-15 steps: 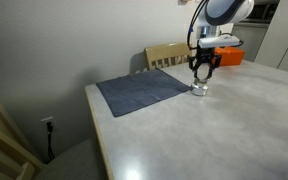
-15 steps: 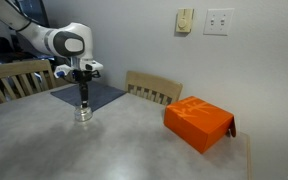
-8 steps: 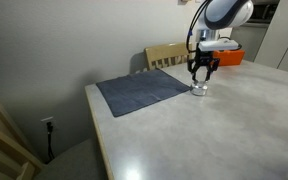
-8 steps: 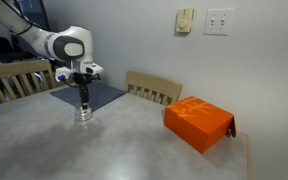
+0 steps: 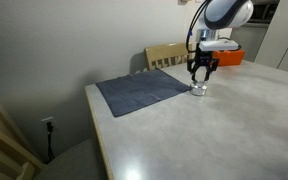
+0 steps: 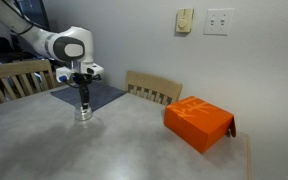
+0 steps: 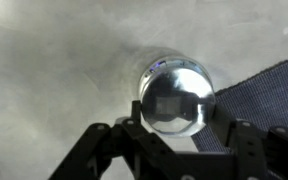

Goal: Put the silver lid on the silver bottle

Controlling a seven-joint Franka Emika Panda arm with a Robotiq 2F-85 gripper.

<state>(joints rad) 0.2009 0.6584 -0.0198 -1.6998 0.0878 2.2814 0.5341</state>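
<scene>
In the wrist view the gripper [image 7: 174, 135] fingertips are in view at the bottle's sides, and the silver bottle [image 7: 176, 97] shows only its shiny top, lid indistinguishable.

Looking straight down, the silver bottle [image 7: 177, 98] sits right in the middle, round and mirror-shiny, with a bright rim on its upper edge and a squarish reflection on top. It stands on the pale mottled worktop [image 7: 54, 70]. Just to the right of the bottle a dark blue-grey cloth [image 7: 259, 95] comes in as a wedge from the right edge. Below the bottle the black claw [image 7: 179, 140] frames it, one finger [image 7: 94, 150] lower left of it, the other lower right.
</scene>
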